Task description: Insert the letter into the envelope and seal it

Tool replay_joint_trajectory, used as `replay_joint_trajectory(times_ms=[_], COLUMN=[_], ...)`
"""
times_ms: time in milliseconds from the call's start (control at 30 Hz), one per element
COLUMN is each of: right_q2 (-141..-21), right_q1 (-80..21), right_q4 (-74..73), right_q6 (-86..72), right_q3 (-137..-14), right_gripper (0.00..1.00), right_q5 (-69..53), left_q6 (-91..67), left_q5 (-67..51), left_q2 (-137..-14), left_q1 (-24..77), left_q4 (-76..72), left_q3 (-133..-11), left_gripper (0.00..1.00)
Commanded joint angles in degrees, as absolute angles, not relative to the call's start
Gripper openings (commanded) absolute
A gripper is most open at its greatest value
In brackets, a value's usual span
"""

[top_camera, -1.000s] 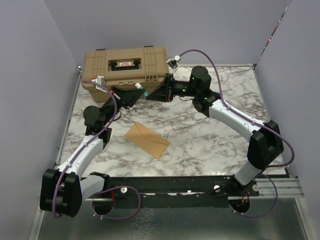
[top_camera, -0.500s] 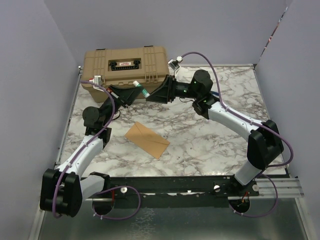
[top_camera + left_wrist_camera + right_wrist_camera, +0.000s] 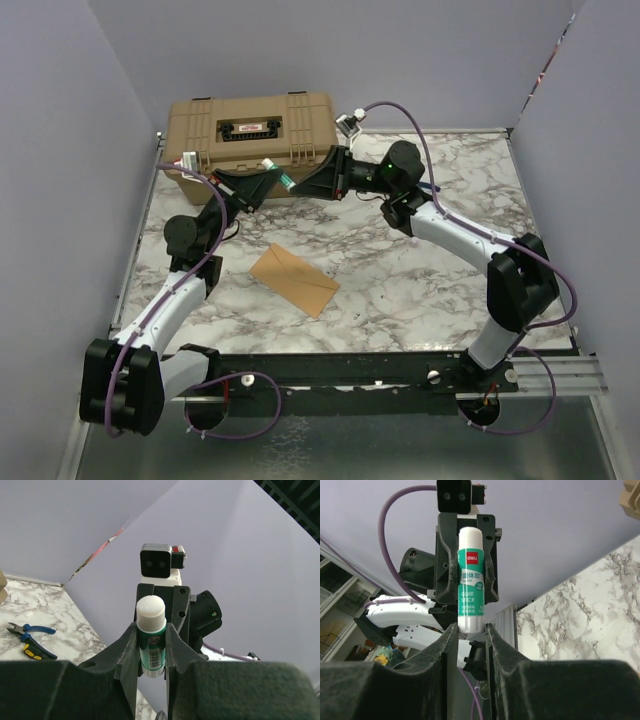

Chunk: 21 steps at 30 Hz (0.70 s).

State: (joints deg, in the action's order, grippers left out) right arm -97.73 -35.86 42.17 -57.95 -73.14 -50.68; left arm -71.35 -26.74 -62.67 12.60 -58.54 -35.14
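Two arms aloft, envelope below

My left fingers [image 3: 125,655] clench the glue stick [image 3: 470,587]; right fingers [image 3: 445,650] flank its end (clamped? unclear). Envelope [image 3: 293,278] lies flat on counter [image 3: 420,290], long axis diagonal, toward my bases, left arm nearer.

The worktop [image 3: 400,270] is seen whole from a fixed camera set high above and behind its near edge, tilted down toward the far edge. The left wrist view is taken from close behind the left gripper [image 3: 151,630] and is faced toward the worktop's right edge. The right wrist view, from close behind the right gripper [image 3: 470,627], is faced the opposite way. The glue stick [image 3: 281,177] in the air between the grippers is shared by all three views.
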Motion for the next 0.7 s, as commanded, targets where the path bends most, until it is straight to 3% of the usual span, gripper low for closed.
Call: replay_joint_trajectory(times_ms=[0,167,300,467,667], right_q2=[-98.8,-99.2,-98.9,-98.1,-97.9], right_q1=[-35.6,-35.6,-36.6,-39.6,-48.1], right_q4=[38.6,28.6,12.2,2.3,10.1], right_q6=[-53.8,-44.3,-25.8,-2.3,26.6], right_q3=[-76.6,-79.7,-83.7,-85.0,-80.6], right_gripper=[0.25,0.14,0.09,0.06,0.01], right_q5=[-50.2,-46.3,-37.2,-16.9,12.1], left_q6=[-72.5,-73.4,-72.8,-72.1,-72.0], left_q5=[-24.9,-24.1,-22.9,-20.4,-17.4], left_q2=[-62.3,-62.6,-62.8,-62.7,-62.8], left_q1=[13.0,13.2,13.2,13.3,13.3], left_q4=[-60.5,-58.8,-52.5,-44.1,-34.6], left_q3=[-34.3,-33.6,-34.5,-36.0,-38.4], left_gripper=[0.00,0.00,0.00,0.00,0.00])
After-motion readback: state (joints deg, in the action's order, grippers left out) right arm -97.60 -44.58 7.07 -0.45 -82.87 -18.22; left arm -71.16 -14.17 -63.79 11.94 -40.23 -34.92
